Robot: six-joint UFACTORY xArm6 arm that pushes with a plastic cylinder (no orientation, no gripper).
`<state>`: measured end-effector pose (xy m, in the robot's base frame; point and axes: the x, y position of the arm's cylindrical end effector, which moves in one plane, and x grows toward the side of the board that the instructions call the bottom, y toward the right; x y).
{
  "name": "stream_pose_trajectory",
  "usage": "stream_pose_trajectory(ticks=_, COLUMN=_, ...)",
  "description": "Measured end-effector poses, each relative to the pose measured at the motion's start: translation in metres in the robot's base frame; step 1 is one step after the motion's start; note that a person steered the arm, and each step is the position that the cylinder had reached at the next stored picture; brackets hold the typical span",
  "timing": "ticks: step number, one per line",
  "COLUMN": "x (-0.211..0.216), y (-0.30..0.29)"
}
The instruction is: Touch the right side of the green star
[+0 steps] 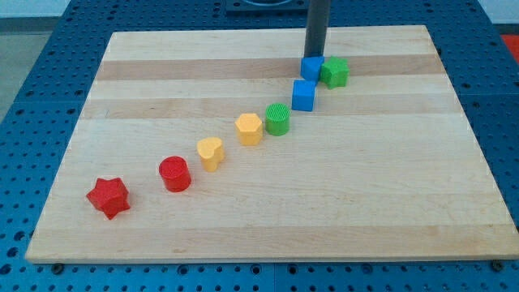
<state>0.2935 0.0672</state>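
Observation:
The green star [334, 72] lies near the view's top, right of centre, on the wooden board [340, 186]. A blue block [311, 67] touches its left side. My tip [315, 56] stands just behind that blue block, up and to the left of the green star, not on the star's right side. The rod runs straight up out of the view's top.
A diagonal row runs from the star down to the view's left: a blue cube [303, 95], a green cylinder [277, 119], a yellow hexagon [249, 128], a yellow heart [210, 152], a red cylinder [174, 173] and a red star [109, 197].

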Motion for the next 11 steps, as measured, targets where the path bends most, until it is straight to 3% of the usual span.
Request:
stream_pose_trajectory(ticks=1, x=0.028, y=-0.018)
stream_pose_trajectory(ticks=3, x=0.022, y=-0.021)
stream_pose_trajectory(ticks=5, x=-0.074, y=-0.012)
stream_pose_trajectory(ticks=7, x=-0.041, y=0.092)
stream_pose_trajectory(ticks=11, x=0.04, y=0.088)
